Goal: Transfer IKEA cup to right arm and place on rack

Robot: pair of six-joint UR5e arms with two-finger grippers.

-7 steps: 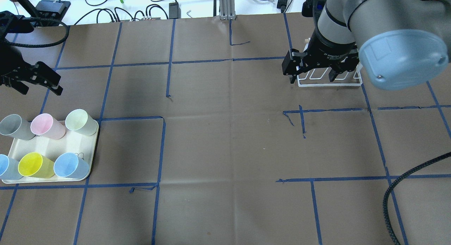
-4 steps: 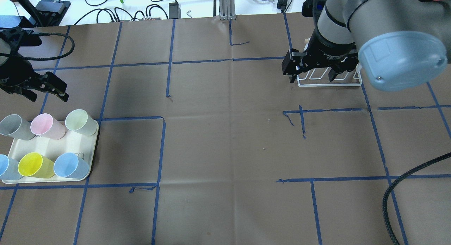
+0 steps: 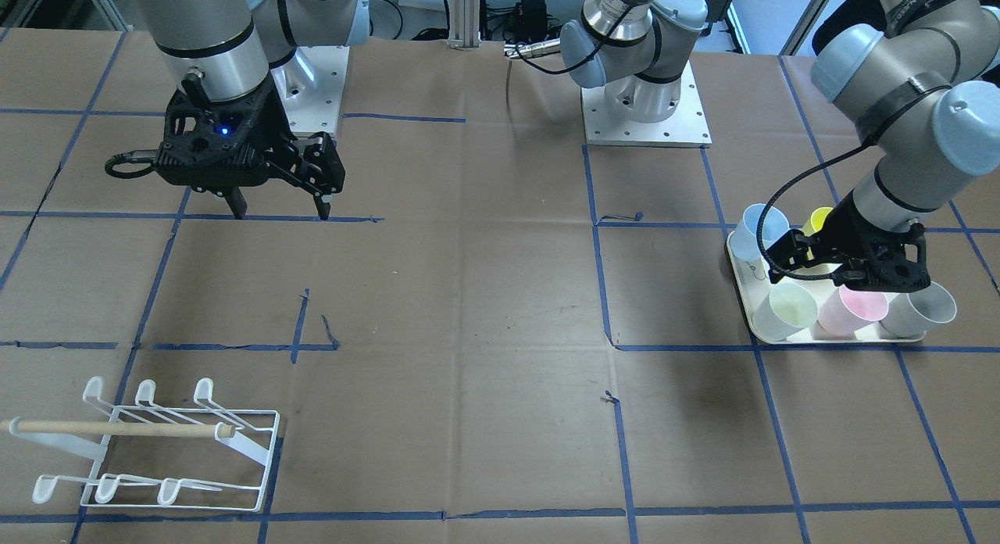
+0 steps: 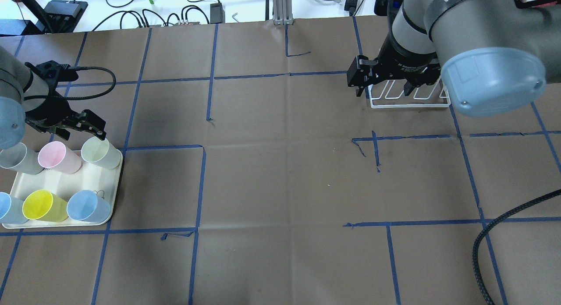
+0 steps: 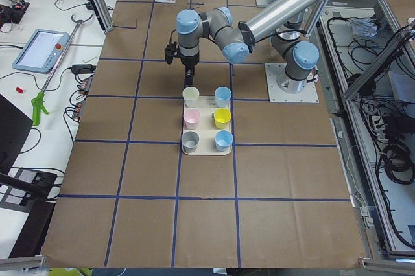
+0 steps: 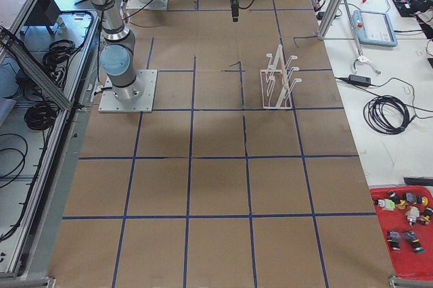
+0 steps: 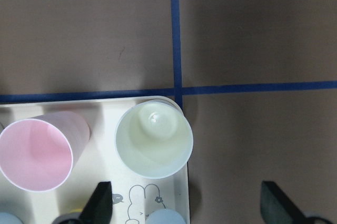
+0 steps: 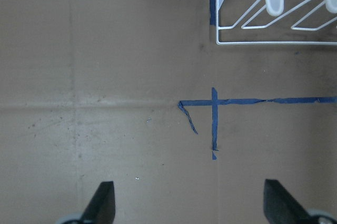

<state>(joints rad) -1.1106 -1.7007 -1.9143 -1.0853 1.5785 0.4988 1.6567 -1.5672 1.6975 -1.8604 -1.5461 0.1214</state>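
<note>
Several pastel cups stand upright on a cream tray [image 4: 65, 182] at the table's left: pale green [image 4: 100, 150], pink [image 4: 55, 156], grey [image 4: 15, 157], yellow [image 4: 41, 205] and two blue ones. My left gripper [image 4: 83, 129] is open and empty, above the tray's far edge. In the left wrist view [image 7: 187, 205] the pale green cup [image 7: 154, 140] lies just ahead of the open fingers. My right gripper [image 4: 385, 91] is open and empty, hovering over bare table short of the white wire rack [image 4: 410, 102], which also shows in the right wrist view [image 8: 274, 19].
The rack [image 3: 156, 450] carries a wooden dowel [image 3: 117, 428]. Brown paper with blue tape lines covers the table. The tray has a bunny drawing [image 7: 145, 197]. Cables and gear lie beyond the far edge. A black hose [image 4: 504, 226] loops at the lower right.
My left gripper has moved right and toward the tray, coming over the pale green cup. My right gripper has shifted slightly left and away. Both stay open.
</note>
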